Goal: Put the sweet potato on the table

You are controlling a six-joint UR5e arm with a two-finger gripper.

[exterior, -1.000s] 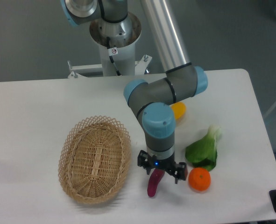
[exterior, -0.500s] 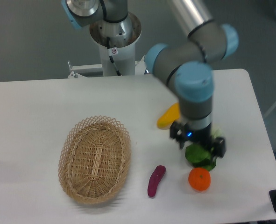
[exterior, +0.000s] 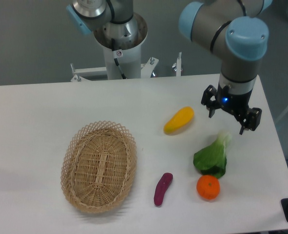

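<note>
Lying on the table (exterior: 46, 107), the sweet potato (exterior: 163, 188) sat well apart from the gripper (exterior: 230, 118), which hung above the table's right side, down and left of it in the picture. The gripper held nothing, its fingers spread apart. The potato rested between the basket (exterior: 99, 166) on its left and the orange (exterior: 208, 187) on its right, touching neither, near the front edge. Bare white surface lay around it. Its long axis ran mostly front to back, tilted, with the far tip leaning right. A leafy green (exterior: 212, 157) and a yellow fruit (exterior: 178, 120) lay farther back.
</note>
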